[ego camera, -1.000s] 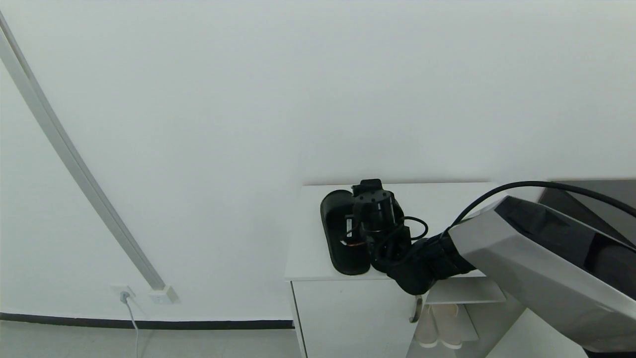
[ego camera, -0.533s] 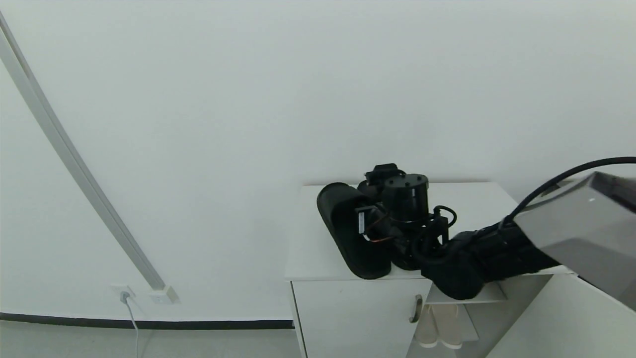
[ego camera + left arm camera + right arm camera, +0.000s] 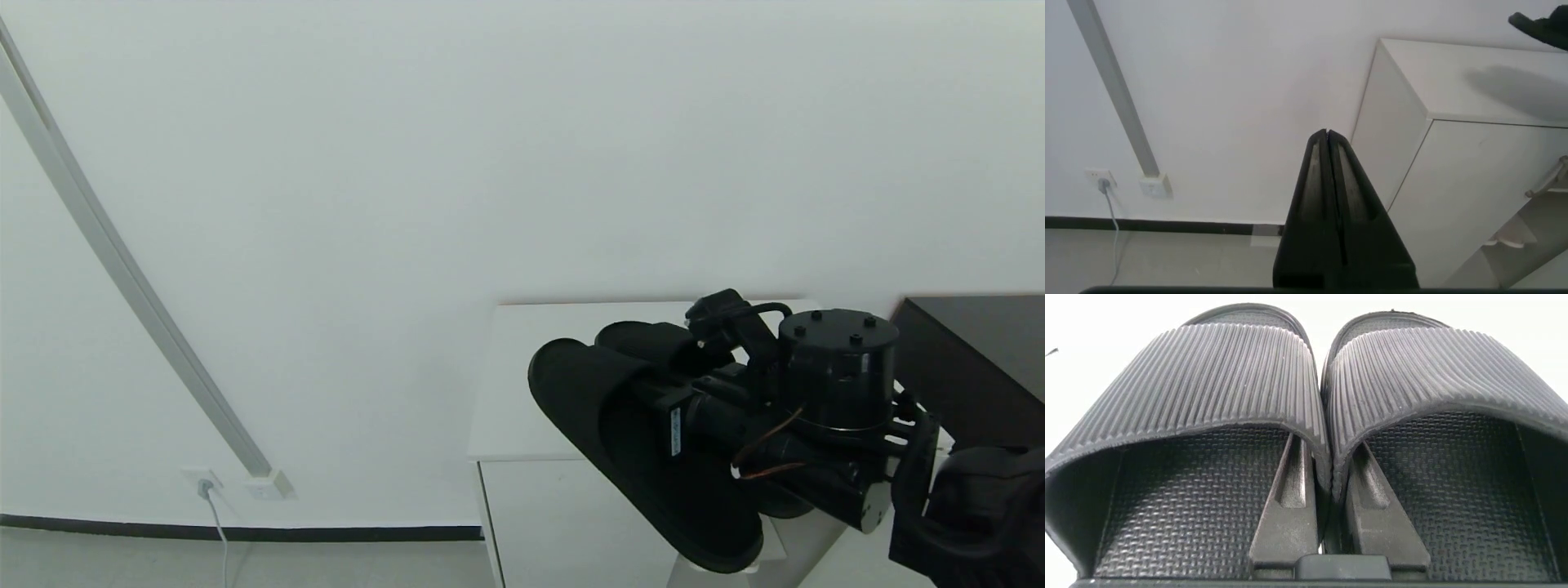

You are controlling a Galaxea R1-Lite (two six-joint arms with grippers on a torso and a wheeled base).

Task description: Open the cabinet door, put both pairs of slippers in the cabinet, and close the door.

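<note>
Pair of slippers (image 3: pixel 588 392) side by side on right jaws, one jaw inside each, touching inner sides pinched between. Cabinet (image 3: pixel 506 416) behind and below right jaws. Wall socket (image 3: pixel 202 482) far left of them, lower. Left jaws pressed together, cabinet ahead.

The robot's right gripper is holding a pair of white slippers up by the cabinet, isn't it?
No, only the colour is wrong. The slippers are black, not white. The right wrist view shows it, with the right gripper shut on the pair, one finger inside each. They are indeed held up by the cabinet.
</note>
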